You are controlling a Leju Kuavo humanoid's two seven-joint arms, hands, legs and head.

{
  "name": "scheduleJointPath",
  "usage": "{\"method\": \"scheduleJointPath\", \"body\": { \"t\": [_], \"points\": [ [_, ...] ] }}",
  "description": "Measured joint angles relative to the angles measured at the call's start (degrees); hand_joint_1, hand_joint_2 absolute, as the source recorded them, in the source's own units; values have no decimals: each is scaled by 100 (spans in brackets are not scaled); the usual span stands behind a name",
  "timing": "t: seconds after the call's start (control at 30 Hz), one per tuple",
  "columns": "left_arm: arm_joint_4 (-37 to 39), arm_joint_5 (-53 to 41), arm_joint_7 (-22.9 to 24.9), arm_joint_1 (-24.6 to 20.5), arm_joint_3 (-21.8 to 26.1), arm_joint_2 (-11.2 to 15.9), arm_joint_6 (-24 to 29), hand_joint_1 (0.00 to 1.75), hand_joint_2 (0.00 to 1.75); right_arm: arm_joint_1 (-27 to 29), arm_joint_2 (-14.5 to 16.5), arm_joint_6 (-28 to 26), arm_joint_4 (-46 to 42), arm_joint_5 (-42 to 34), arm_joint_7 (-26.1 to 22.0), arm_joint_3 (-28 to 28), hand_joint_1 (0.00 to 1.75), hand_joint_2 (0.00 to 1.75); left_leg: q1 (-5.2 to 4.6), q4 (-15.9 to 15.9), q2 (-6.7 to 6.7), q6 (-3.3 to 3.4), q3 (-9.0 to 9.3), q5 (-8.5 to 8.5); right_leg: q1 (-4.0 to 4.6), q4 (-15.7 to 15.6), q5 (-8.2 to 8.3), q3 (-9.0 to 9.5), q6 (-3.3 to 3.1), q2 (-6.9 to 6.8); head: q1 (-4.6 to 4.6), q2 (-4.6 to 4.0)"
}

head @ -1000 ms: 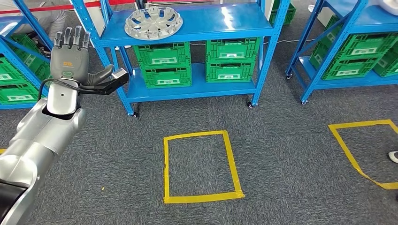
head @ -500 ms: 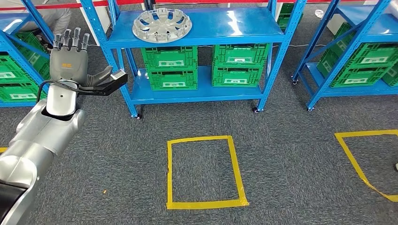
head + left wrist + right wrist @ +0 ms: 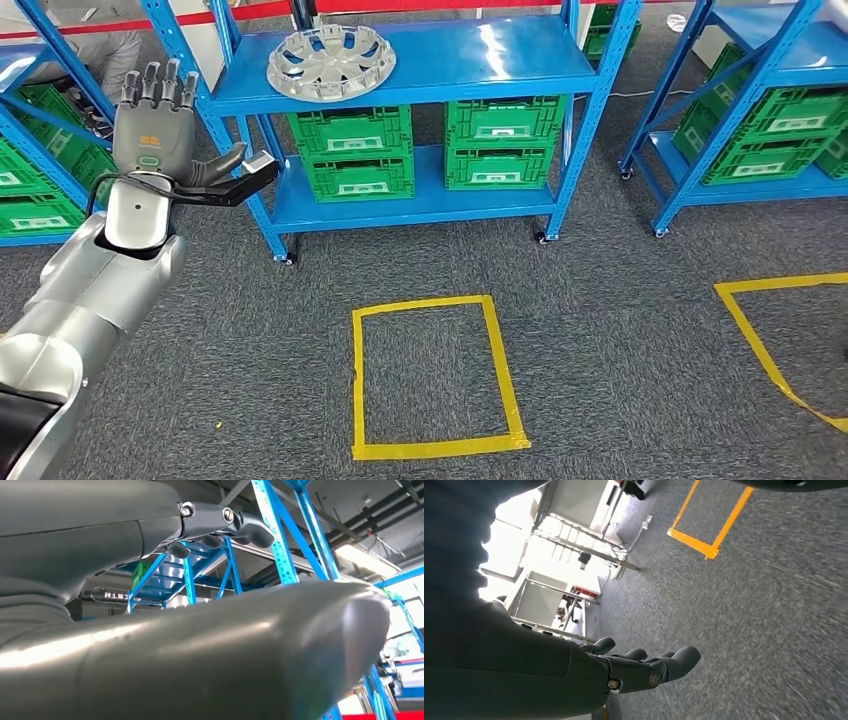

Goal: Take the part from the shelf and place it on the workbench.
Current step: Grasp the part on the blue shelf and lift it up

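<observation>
Even overhead light glared off the blue shelf [image 3: 500, 45]; windows blew out white and the carpet [image 3: 774, 605] blurred.

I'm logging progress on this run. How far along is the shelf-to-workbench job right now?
Nothing looks done yet: the silver wheel cover lies on the top blue shelf. The left hand is raised beside the shelf, fingers apart, holding nothing, well short of the part. The right hand hangs over the carpet, also holding nothing. Reaching, grasping, carrying and placing all remain.
</observation>
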Motion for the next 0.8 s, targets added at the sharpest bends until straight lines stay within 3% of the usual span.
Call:
{"method": "scheduleJointPath", "body": {
  "t": [0.13,0.2,0.3,0.33,0.37,0.4,0.47,0.5,0.53,0.67,0.73,0.8],
  "points": [
    [-3,-8,15,-4,-18,-2,-12,0,0,-12,7,0,2,7,-1,0,0,175,-17,-191,-6,119,122,54,13,-10,-59,24,140,-2,-2,0],
    [-7,-13,21,-23,-22,-7,-13,0,0,-18,9,0,2,8,-4,0,0,175,18,-243,-8,179,177,64,15,227,-200,-75,193,-3,5,0],
    [-2,-26,9,-29,-61,-36,-41,0,0,-21,10,0,2,7,-11,1,0,175,16,-248,-14,244,204,26,7,1273,-606,-667,240,-3,14,0],
    [2,-31,-2,-17,-86,-43,-59,0,0,-18,10,0,3,7,-15,1,0,175,11,-238,-18,254,209,6,7,1509,-632,-833,250,-3,14,0],
    [5,-36,-16,-7,-119,-50,-84,0,0,-15,10,0,3,7,-22,1,0,175,9,-226,-23,255,217,-15,7,1544,-552,-903,253,-3,14,0],
    [7,-39,-34,-2,-160,-56,-115,0,0,-12,10,0,4,7,-30,1,0,175,9,-211,-30,248,231,-40,7,1340,-367,-850,249,-4,14,0],
    [10,-41,-67,-2,-264,-73,-200,0,0,-12,9,0,4,7,-45,1,0,175,4,-178,-40,214,268,-101,10,585,52,-534,218,-9,13,0],
    [14,-41,-85,-6,-336,-80,-248,0,0,-16,9,0,4,7,-51,1,0,175,-7,-162,-47,188,277,-129,16,267,164,-385,193,-8,12,0],
    [19,-41,-101,-6,-410,-87,-288,0,0,-20,9,0,4,6,-55,1,0,175,-18,-157,-53,159,282,-148,23,83,198,-294,169,-7,10,0],
    [36,-45,-145,-15,-618,-104,-358,0,0,-19,14,0,5,3,-67,0,0,175,-16,-135,-55,29,275,-213,23,-31,160,-208,56,-3,8,0],
    [50,-45,-144,-48,-708,-104,-361,0,0,-27,17,0,5,4,-79,-1,0,175,2,229,-35,-40,102,-400,-2,-72,150,-142,0,-5,1,0],
    [70,-44,-143,-48,-770,-101,-366,0,0,-31,16,0,6,4,-88,-1,0,175,19,938,-18,-88,-273,-655,-7,-78,114,-92,-37,-5,-5,0]
  ]
}}
